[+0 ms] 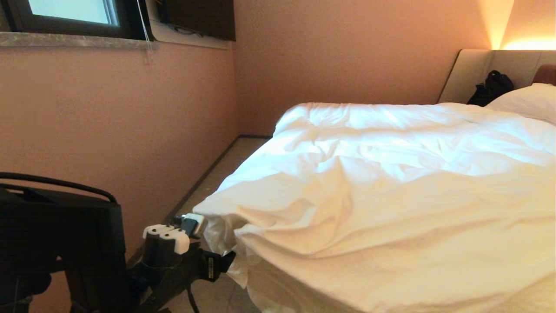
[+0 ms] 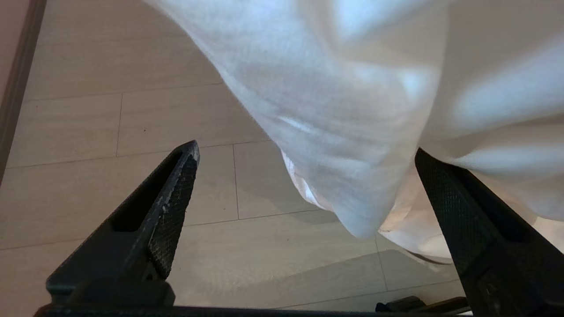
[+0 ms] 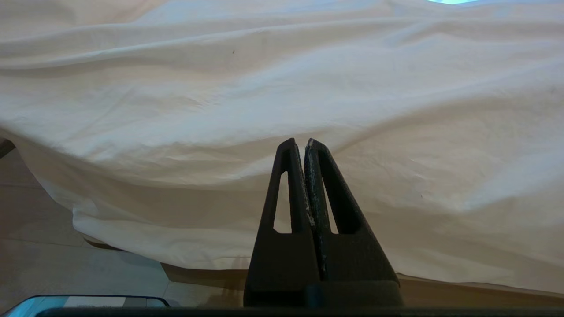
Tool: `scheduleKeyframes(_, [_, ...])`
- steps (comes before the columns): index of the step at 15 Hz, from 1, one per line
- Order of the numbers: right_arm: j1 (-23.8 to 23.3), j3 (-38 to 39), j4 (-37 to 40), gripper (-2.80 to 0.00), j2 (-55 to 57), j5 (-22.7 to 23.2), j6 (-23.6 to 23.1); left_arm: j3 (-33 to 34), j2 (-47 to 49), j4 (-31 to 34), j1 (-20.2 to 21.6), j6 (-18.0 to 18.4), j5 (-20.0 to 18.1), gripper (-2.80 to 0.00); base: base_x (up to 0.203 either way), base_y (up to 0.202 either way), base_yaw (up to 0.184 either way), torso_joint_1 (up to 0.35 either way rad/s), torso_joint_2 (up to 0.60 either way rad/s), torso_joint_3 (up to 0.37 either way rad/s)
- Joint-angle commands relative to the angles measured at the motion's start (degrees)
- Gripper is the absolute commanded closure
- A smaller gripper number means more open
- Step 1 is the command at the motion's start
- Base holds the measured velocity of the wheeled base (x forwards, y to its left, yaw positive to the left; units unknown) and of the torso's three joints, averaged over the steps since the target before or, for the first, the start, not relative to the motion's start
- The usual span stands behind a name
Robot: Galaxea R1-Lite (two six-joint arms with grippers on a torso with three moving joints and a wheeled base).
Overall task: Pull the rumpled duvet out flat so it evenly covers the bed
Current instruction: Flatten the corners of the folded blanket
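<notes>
Left gripper (image 2: 304, 149) at the near left corner of the duvet (image 1: 391, 174); right gripper (image 3: 305, 143) idle at the bed's (image 3: 440, 290) near edge.

The creased white duvet lies spread over the bed, one corner drooping over the tiled floor (image 2: 110, 123). The left gripper's jaws stand wide apart with that hanging corner between them, not pinched. The right gripper's jaws are pressed together, empty, pointing at the duvet's overhanging side. A white pillow (image 1: 527, 102) rests by the beige headboard (image 1: 471, 74).
</notes>
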Motion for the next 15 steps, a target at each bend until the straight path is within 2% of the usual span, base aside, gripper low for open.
scheduleKeyframes(1, [0.0,0.0,0.0,0.00,0.1,0.0,-0.1,-0.1,0.6,-0.5,0.0,-0.1,0.0,-2.80,0.000,0.000,0.000,0.000,0.00,0.000])
scheduleKeyframes(15, [0.0,0.0,0.0,0.00,0.1,0.0,0.0,-4.5,3.5,-0.1,0.0,-0.1,0.2,-2.80,0.000,0.000,0.000,0.000,0.00,0.000])
